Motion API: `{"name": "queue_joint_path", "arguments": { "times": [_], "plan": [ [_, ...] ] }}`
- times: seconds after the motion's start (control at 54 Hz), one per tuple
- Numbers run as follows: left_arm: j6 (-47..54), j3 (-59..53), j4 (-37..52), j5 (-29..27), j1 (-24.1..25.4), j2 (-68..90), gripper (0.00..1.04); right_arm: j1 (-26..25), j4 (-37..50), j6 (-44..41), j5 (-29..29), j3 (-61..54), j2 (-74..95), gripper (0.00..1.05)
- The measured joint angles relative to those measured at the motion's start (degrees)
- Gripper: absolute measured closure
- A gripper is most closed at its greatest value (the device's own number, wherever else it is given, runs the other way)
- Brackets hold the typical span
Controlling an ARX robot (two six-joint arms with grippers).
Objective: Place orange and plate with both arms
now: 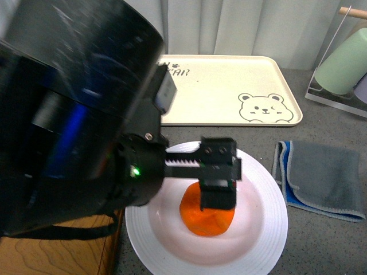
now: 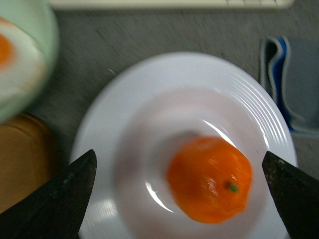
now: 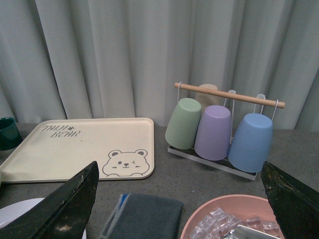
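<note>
One orange (image 1: 200, 224) sits in the one white plate (image 1: 262, 229), one bear tray (image 1: 229, 86) at its 12 o'clock. The left fingers (image 2: 62, 201), over the orange, and the right fingers (image 3: 67, 209) gape wide, empty.

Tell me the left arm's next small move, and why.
Probably close the left tool. It stands wide open over the orange, which rests in the well of the plate.
</note>
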Motion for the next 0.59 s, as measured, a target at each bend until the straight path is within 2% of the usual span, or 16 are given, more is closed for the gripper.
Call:
{"name": "queue_joint_path", "arguments": {
  "times": [0.019, 0.056, 0.093, 0.167, 0.241, 0.315, 0.407, 0.519, 0.593],
  "plan": [
    [1.9, -1.9, 5.9, -4.9, 0.1, 0.0, 0.11, 0.0, 0.0, 0.0, 0.0, 0.0, 0.0, 0.09],
    [4.8, -4.3, 13.9, -9.6, 0.7, 0.2, 0.15, 0.0, 0.0, 0.0, 0.0, 0.0, 0.0, 0.09],
    [9.7, -8.7, 26.1, -17.8, 1.8, 0.5, 0.22, 0.0, 0.0, 0.0, -0.1, 0.0, 0.0, 0.09],
    [16.3, -15.9, 42.6, -22.3, 4.2, -0.4, 0.33, 0.0, 0.0, 0.0, 0.0, 0.0, 0.0, 0.09],
    [20.0, -21.0, 53.5, -21.8, 7.5, -4.7, 0.46, 0.0, 0.0, 0.0, 0.0, 0.0, 0.0, 0.09],
    [21.8, -23.6, 55.3, -19.8, 9.6, -9.5, 0.57, 0.0, 0.0, 0.0, 0.0, 0.0, 0.0, 0.09],
    [23.1, -27.6, 53.5, -16.3, 12.4, -15.2, 0.73, 0.0, 0.0, 0.0, 0.0, 0.0, 0.0, 0.09],
    [23.8, -32.0, 47.8, -11.8, 17.3, -24.3, 1.01, 0.0, 0.0, 0.0, 0.0, 0.0, 0.0, 0.09],
    [24.2, -33.8, 43.7, -9.2, 19.7, -30.6, 1.01, 0.0, 0.0, 0.0, 0.0, 0.0, 0.0, 0.09]
  ]
}}
